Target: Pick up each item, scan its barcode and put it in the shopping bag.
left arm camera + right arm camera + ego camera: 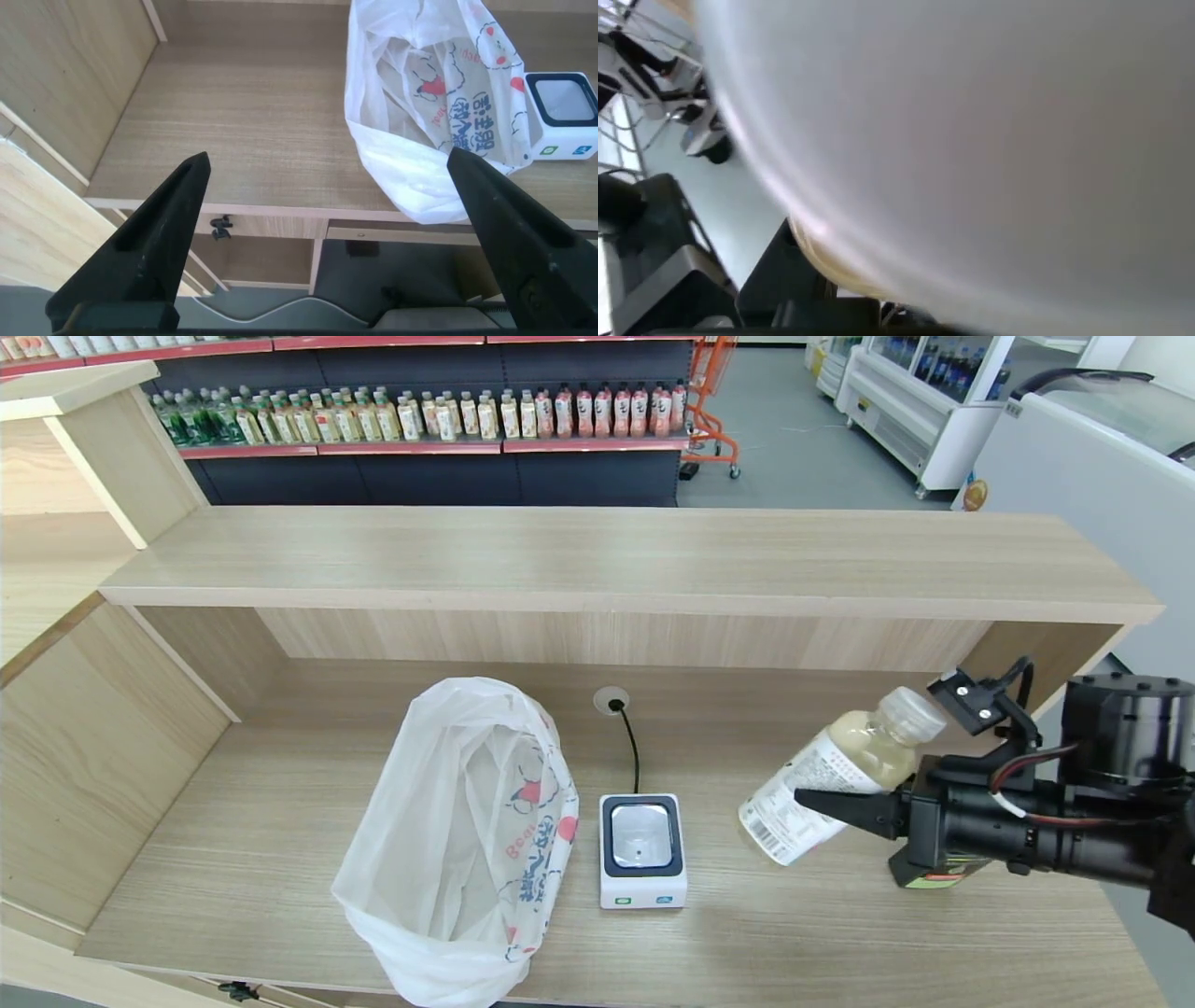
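Observation:
My right gripper [845,803] is shut on a bottle [834,770] of pale drink with a white label and clear cap. It holds the bottle tilted above the counter, to the right of the scanner [641,848], with the barcode end pointing down toward the left. The bottle's cap sits close against the right wrist camera. An open white plastic shopping bag [467,840] stands left of the scanner. The bag [439,103] and scanner [562,114] also appear beyond my open left gripper [332,224], which hangs off the counter's front edge.
The scanner's cable [631,739] runs back to a grommet in the counter [280,859]. A raised wooden shelf [616,560] borders the back and a side panel [84,747] the left. A small green item [943,875] lies under my right arm.

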You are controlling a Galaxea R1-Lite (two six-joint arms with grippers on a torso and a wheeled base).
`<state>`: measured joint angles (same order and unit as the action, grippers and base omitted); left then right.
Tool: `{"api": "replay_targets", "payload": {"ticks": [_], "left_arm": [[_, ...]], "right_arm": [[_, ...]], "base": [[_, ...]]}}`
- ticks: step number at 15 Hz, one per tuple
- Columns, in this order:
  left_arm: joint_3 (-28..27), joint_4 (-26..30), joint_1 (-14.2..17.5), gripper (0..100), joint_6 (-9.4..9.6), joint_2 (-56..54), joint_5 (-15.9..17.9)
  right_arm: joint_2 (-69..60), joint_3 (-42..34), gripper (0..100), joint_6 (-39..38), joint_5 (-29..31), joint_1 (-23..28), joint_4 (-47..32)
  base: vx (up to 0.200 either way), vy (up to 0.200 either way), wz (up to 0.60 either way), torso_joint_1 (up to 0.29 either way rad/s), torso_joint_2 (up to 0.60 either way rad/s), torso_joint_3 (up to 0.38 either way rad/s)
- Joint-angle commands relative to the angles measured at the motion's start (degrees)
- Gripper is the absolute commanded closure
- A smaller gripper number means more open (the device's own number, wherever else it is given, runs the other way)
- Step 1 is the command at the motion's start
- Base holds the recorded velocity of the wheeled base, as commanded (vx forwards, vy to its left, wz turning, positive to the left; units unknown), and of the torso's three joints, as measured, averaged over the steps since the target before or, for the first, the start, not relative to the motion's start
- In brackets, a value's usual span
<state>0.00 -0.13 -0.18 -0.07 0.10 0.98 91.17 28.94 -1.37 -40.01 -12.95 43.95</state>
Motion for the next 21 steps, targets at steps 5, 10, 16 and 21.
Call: {"api": "replay_targets", "payload": {"ticks": [5, 10, 16, 21], "left_arm": [[0.0, 0.0, 0.0, 0, -0.01, 0.0, 0.0], [0.0, 0.0, 0.0, 0, -0.01, 0.0, 0.0], [0.0, 0.0, 0.0, 0, -0.01, 0.0, 0.0], [0.0, 0.0, 0.0, 0, -0.01, 0.0, 0.0]], "right_arm": [[-5.7, -3.5, 100, 0.0, -7.5, -3.1, -2.8], [-5.3, -3.1, 100, 0.0, -11.6, -6.1, -2.6], [-5.4, -2.7, 100, 0.0, -14.7, -8.3, -2.6], [-4.8, -2.7, 100, -0.1, -15.4, -12.6, -2.6]], "base": [[0.0, 0.0, 0.0, 0.0, 0.0, 0.0], [0.0, 0.0, 0.0, 0.0, 0.0, 0.0], [0.0, 0.0, 0.0, 0.0, 0.0, 0.0], [0.0, 0.0, 0.0, 0.0, 0.0, 0.0]]}}
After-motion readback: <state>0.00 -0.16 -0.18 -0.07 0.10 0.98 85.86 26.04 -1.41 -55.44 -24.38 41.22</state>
